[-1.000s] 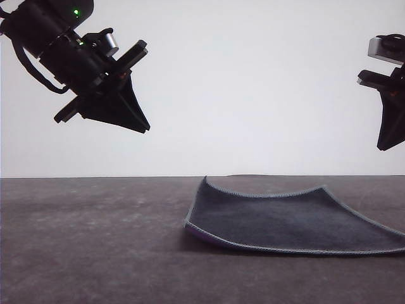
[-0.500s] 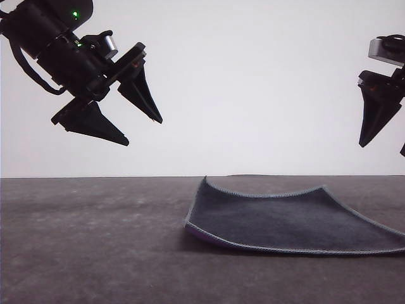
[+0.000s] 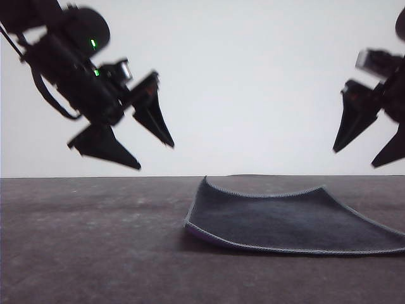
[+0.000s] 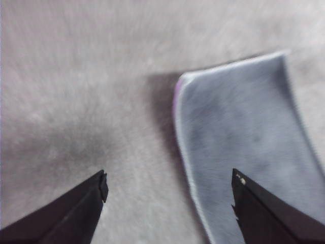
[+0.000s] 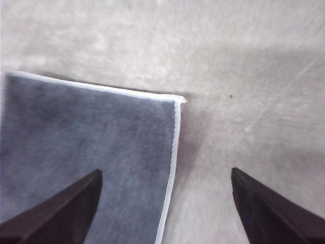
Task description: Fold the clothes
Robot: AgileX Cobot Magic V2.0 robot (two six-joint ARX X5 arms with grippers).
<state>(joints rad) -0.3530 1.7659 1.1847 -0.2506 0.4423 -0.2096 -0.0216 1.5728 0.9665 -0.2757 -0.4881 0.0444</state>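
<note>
The clothes (image 3: 285,218) are one small square cloth lying on the table right of centre, dark grey-blue face up, grey stitched edging, a sliver of purple under its near left edge. Its corners curl up slightly. My left gripper (image 3: 157,156) hangs open in the air above and to the left of it. Open too, my right gripper (image 3: 354,158) hovers high over the cloth's far right part. In the left wrist view the cloth (image 4: 244,137) lies beyond the open gripper (image 4: 170,188). Ahead of the open gripper (image 5: 165,183) in the right wrist view sits a cloth corner (image 5: 175,100).
The table (image 3: 95,240) is a dark grey, mottled surface running to a plain white wall behind. Bare tabletop stretches left of the cloth and in front of it.
Both grippers went from shut to open. The left arm has dropped lower and moved right toward the cloth; the right gripper has shifted left and down. The cloth has not moved.
</note>
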